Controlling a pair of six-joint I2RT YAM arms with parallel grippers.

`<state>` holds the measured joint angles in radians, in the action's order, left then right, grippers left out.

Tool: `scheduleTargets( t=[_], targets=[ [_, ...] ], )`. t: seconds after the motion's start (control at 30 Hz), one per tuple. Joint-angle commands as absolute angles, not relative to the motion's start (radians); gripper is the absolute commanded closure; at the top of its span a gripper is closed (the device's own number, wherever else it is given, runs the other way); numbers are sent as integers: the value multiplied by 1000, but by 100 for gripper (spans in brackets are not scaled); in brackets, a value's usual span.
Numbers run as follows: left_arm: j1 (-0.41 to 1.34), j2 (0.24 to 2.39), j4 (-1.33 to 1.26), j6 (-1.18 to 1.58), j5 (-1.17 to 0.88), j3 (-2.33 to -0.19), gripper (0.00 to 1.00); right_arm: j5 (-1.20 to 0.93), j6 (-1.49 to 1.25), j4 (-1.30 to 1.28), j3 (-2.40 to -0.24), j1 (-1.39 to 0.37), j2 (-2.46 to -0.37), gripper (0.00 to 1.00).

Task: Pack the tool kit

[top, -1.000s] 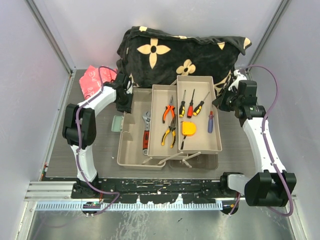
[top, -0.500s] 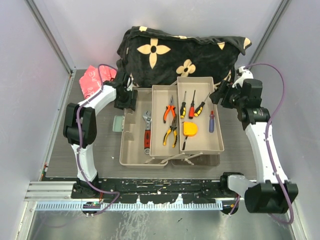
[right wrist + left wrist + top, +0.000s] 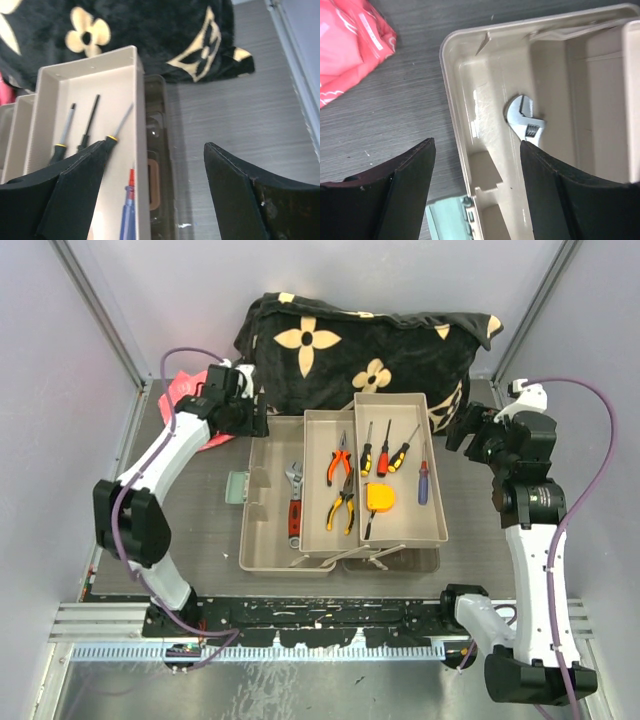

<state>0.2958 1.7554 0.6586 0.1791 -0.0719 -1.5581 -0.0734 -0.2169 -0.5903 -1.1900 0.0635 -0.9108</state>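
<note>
Toolbox point(image 3: 262, 540) lies open mid-table

Pink packet point(image 3: 350, 50), print unreadable, sits far left. Left gripper point(image 3: 476, 145) hangs over the box's far-left corner rim, jaws wide, holding nothing. Wrench point(image 3: 292, 502), pliers point(image 3: 338, 462), tape point(image 3: 378, 499) and screwdrivers point(image 3: 385, 450) lie inside. Right gripper point(image 3: 155, 146), equally wide and empty, hovers by the right tray point(image 3: 405, 525). Bare table point(image 3: 470, 510) flanks the box.

In the left wrist view, the wrench point(image 3: 524, 121) is showing only its head; its handle is disappearing behind a finger of the left hand point(image 3: 476, 150). A pink bag point(image 3: 347, 50) is running off the left edge. In the right wrist view, the right hand point(image 3: 155, 147) is covering the handles of the screwdrivers point(image 3: 90, 120).
</note>
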Motion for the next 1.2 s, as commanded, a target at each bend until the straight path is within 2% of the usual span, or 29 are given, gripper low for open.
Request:
scheduleTargets(
  t=[0.0,0.27,0.53,0.83,1.17],
  targets=[
    [290,1637,603,209,-88,-1541,30,25,-188,-661,-1155,96,-884,17],
    [283,1523,609,210,-108,-1460,30,11,-208,-657,-997,200,-860,17],
    [269,1478,608,192,-132,-1379,30,-204,-321,-564,-823,375,-864,18],
    [258,1475,598,193,-161,-1337,30,-379,-365,-472,-596,387,-885,24],
    [253,1467,602,195,-182,-1303,31,-446,-355,-513,-621,380,-881,31]
  ],
)
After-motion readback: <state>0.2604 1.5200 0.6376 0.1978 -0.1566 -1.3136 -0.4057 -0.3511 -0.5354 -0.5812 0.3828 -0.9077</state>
